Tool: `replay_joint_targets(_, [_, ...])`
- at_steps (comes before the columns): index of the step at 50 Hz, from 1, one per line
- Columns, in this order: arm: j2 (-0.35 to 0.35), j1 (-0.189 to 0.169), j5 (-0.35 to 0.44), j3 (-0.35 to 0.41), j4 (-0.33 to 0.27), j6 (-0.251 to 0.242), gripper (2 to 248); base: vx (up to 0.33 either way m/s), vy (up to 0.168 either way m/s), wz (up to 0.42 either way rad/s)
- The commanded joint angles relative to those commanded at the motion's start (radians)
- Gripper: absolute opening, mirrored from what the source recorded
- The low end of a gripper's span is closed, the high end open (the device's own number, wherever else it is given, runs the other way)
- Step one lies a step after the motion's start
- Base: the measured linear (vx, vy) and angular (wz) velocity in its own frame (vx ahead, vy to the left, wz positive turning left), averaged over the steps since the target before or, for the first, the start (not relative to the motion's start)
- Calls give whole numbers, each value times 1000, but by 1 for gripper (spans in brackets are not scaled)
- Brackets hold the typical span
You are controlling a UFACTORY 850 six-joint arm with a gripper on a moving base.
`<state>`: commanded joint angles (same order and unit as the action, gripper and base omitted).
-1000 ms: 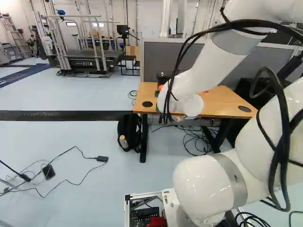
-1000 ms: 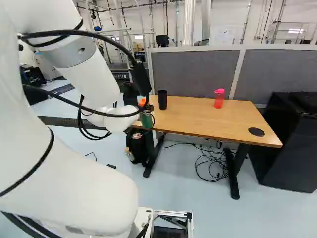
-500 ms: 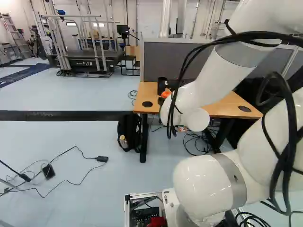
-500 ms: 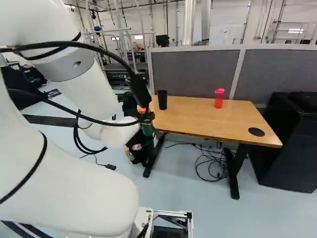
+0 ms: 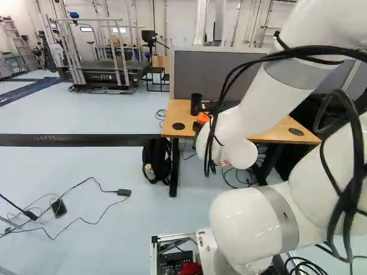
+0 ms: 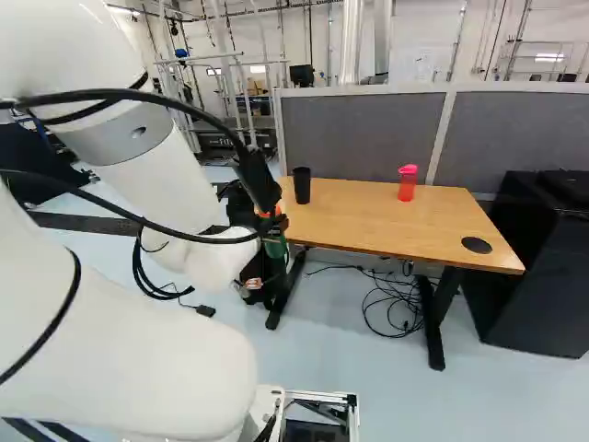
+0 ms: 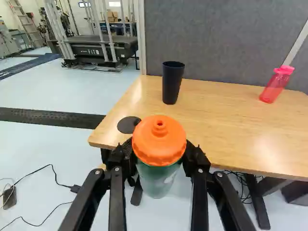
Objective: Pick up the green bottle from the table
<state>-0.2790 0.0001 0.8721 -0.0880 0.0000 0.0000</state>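
Partly behind the white wrist, my gripper [image 6: 279, 224] shows at the table's left end in the right base view. It holds the green bottle [image 6: 275, 247] with its orange lid up. In the wrist view the gripper [image 7: 160, 155] is shut on the bottle [image 7: 158, 179], one finger at each side below the orange lid [image 7: 159, 140]. The bottle hangs upright in the air, on the near side of the wooden table [image 7: 216, 120], with floor visible behind its lower part. Its base is clear of the tabletop.
A black cup [image 7: 172, 83] and a pink-red bottle [image 7: 276, 84] stand on the table. Behind it runs a grey partition [image 6: 359, 133]. A black cabinet [image 6: 543, 267] is at the right. A backpack [image 5: 156, 160] and cables [image 6: 396, 304] lie around the table's legs.
My arm has drawn back from the table towards the base and lower in both base views, carrying the green bottle with it. The base and the table's other things have stayed put.
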Motion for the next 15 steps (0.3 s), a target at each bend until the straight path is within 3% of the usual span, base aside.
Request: replay_joint_targets(15, [0,0,1,1,0,0,121,0,0,0])
